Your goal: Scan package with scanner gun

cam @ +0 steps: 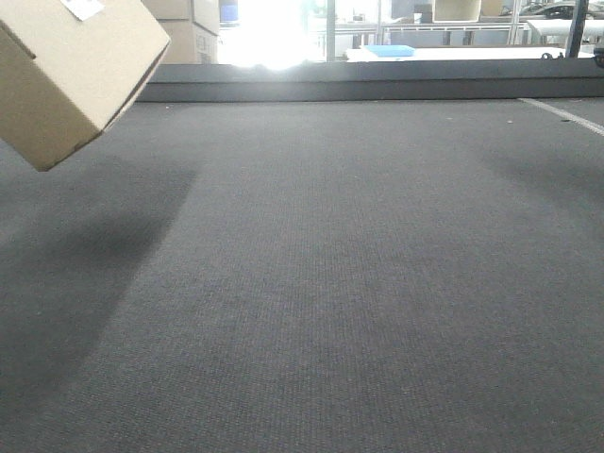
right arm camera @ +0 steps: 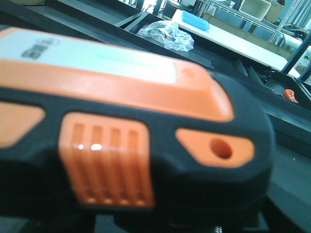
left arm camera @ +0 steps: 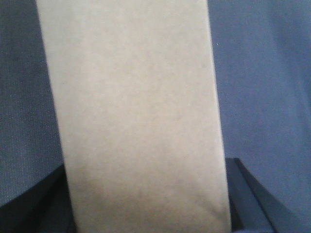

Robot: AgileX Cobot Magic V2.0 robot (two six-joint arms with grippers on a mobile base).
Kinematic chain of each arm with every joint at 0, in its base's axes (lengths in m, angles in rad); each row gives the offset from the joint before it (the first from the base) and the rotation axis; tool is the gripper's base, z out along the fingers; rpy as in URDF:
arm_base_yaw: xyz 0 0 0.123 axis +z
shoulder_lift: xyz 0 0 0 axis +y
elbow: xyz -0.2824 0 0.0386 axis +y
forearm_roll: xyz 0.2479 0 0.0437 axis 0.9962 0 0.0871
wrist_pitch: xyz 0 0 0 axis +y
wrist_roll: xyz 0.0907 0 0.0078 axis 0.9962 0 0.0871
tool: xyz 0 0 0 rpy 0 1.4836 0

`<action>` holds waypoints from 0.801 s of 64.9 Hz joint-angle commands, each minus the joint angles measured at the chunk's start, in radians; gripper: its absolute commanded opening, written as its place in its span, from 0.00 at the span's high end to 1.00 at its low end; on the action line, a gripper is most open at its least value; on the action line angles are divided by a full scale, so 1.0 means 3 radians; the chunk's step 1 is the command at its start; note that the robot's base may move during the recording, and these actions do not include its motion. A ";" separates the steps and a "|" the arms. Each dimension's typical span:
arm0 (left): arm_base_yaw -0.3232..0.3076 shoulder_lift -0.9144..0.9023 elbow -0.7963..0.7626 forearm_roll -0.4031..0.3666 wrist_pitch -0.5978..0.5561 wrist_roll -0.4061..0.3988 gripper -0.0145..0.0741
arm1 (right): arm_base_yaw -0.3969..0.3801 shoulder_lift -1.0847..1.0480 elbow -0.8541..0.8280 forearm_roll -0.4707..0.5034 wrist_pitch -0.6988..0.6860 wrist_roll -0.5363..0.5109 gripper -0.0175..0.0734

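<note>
Holding stage: left gripper (left arm camera: pixel 146 208) clamped on cardboard box (cam: pixel 66 75), which hangs tilted above the carpet (cam: pixel 330 283), far left. Scanner gun (right arm camera: pixel 131 145) fills right wrist view; right claw hidden, grip cannot tell. Next: aim scanner at what is apparently the label (cam: pixel 83 8).

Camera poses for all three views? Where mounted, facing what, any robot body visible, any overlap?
Front: low over the grey mat, facing the windows; cardboard box tilted and raised at top left; no arm visible.
Left wrist: on the left arm, looking along the cardboard box face; left gripper, its dark fingers flanking it.
Right wrist: on the right arm; scanner gun fills the frame, shelving behind; gripper unseen.
Shared: front and left wrist both show the cardboard box.
</note>
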 commanded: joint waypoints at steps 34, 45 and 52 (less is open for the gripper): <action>-0.0011 -0.0055 -0.0003 -0.0096 -0.0024 -0.0003 0.96 | 0.0057 -0.0007 -0.0066 0.0048 -0.0386 -0.0026 0.98; -0.0017 -0.0055 -0.0003 -0.0102 -0.0024 -0.0003 0.96 | 0.0124 -0.0007 -0.0066 0.0048 -0.0401 -0.0026 0.98; -0.0035 -0.0055 -0.0003 -0.0109 -0.0024 -0.0003 0.96 | 0.0166 -0.0007 -0.0072 0.0048 -0.0431 -0.0026 0.98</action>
